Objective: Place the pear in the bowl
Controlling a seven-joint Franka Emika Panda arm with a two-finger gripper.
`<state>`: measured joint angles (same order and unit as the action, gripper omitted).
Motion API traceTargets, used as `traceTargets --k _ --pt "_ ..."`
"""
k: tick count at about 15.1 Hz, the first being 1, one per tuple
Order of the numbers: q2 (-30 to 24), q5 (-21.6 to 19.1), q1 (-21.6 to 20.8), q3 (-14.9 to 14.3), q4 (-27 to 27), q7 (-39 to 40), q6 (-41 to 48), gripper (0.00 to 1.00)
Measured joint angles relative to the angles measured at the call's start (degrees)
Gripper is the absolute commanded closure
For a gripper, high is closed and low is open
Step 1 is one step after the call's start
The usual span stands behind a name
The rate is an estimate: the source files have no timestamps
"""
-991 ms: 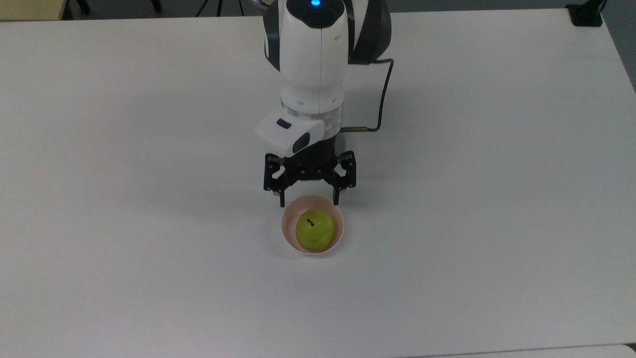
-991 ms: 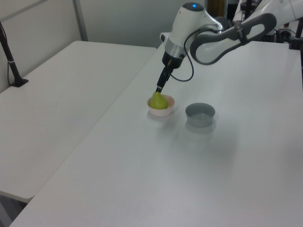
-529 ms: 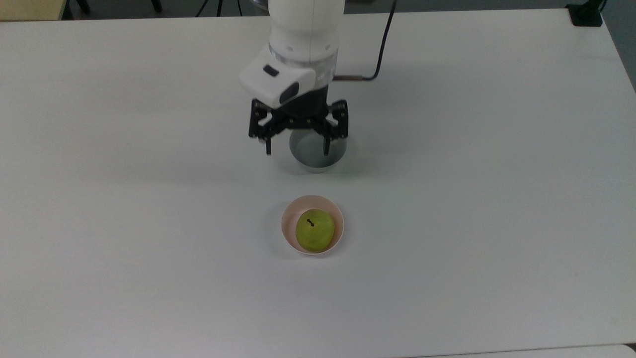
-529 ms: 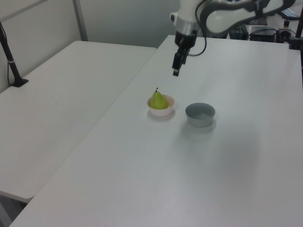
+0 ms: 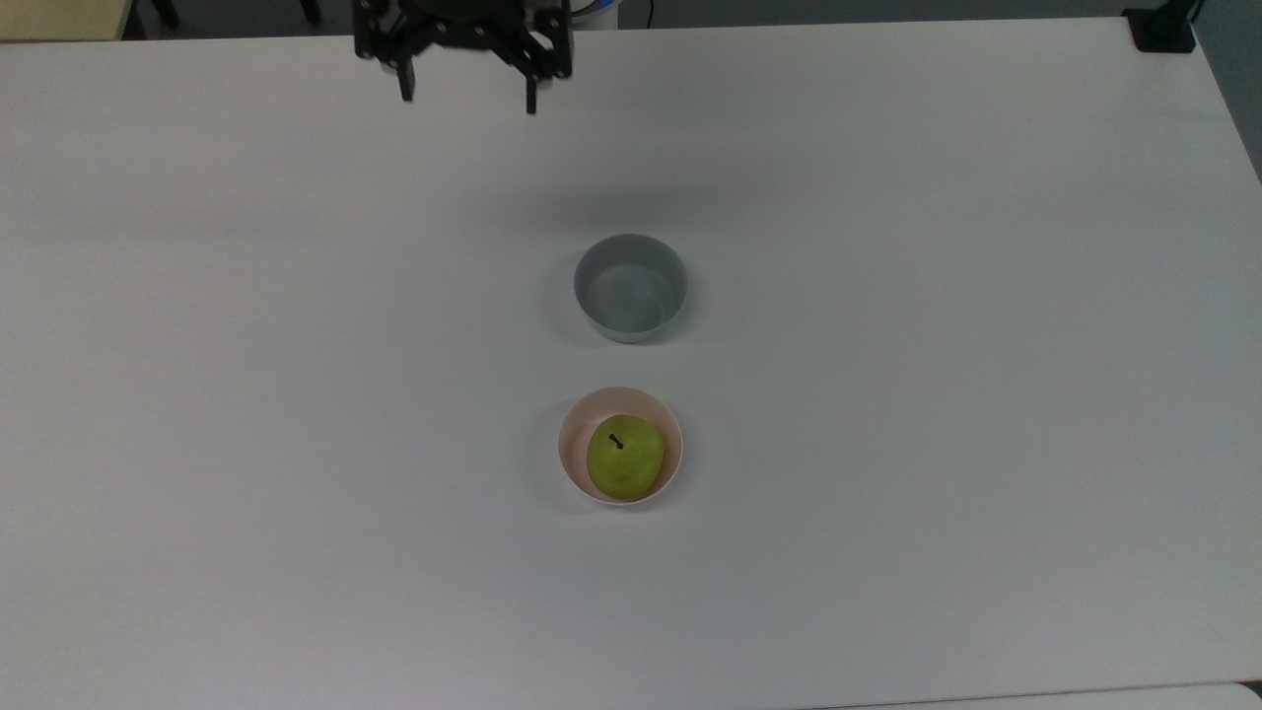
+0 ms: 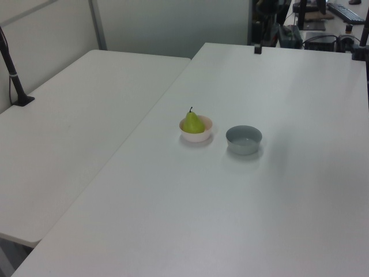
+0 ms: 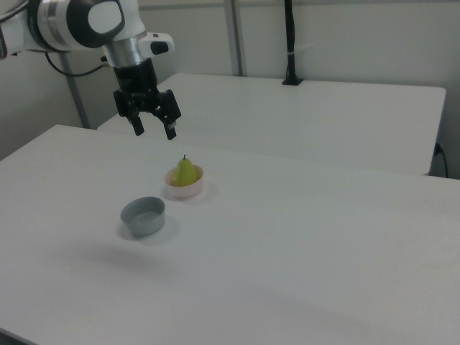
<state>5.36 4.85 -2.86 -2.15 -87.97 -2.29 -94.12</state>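
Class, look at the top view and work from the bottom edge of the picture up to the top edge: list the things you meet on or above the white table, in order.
Pink bowl holding the pear → grey bowl → open end effector at the top edge.

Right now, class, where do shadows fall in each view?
Top view: a faint blur of shade on the white table beyond the deep grey bowl. Right view: a soft patch beside that bowl. Left view: a thin shadow rings the pale pink bowl.
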Motion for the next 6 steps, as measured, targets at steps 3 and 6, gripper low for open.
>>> traceTargets --k 3,6 --pt "-2.75 -1.40 2.99 1.10 -0.24 2.15 3.62 0.00" --pt "-3.78 -1.66 3.43 1.78 -1.16 2.16 4.26 0.00"
